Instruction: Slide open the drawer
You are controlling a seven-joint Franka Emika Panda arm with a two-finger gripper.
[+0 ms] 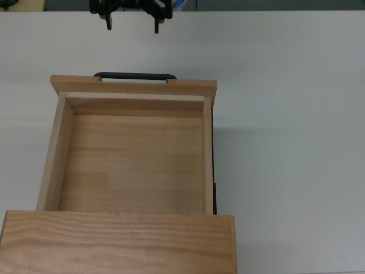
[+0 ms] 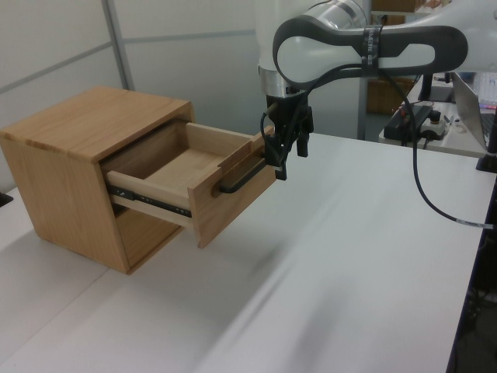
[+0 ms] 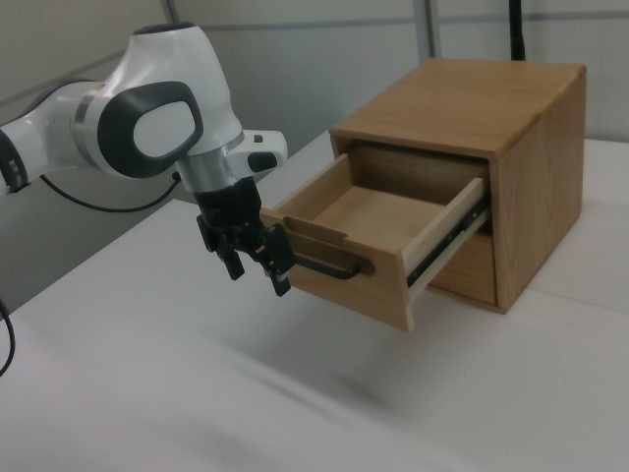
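Observation:
The drawer (image 1: 134, 162) of light wood stands pulled far out of the grained wooden cabinet (image 1: 120, 240), and its inside is bare. Its front panel (image 2: 237, 198) carries a thin black bar handle (image 1: 134, 75). My gripper (image 1: 132, 26) hangs open beyond the handle, at the top view's top edge, with a gap of table between them. In the left view the gripper (image 2: 290, 160) sits just right of the handle (image 2: 239, 180), holding nothing. In the right view the gripper (image 3: 259, 279) hovers left of the front panel (image 3: 344, 287), fingers pointing down.
The cabinet (image 3: 462, 103) stands on a white table (image 2: 334, 272). A black cable (image 2: 435, 194) hangs from the arm at the left view's right. Behind it a second table holds cluttered equipment (image 2: 419, 116). Grey wall panels (image 2: 70, 47) stand behind the cabinet.

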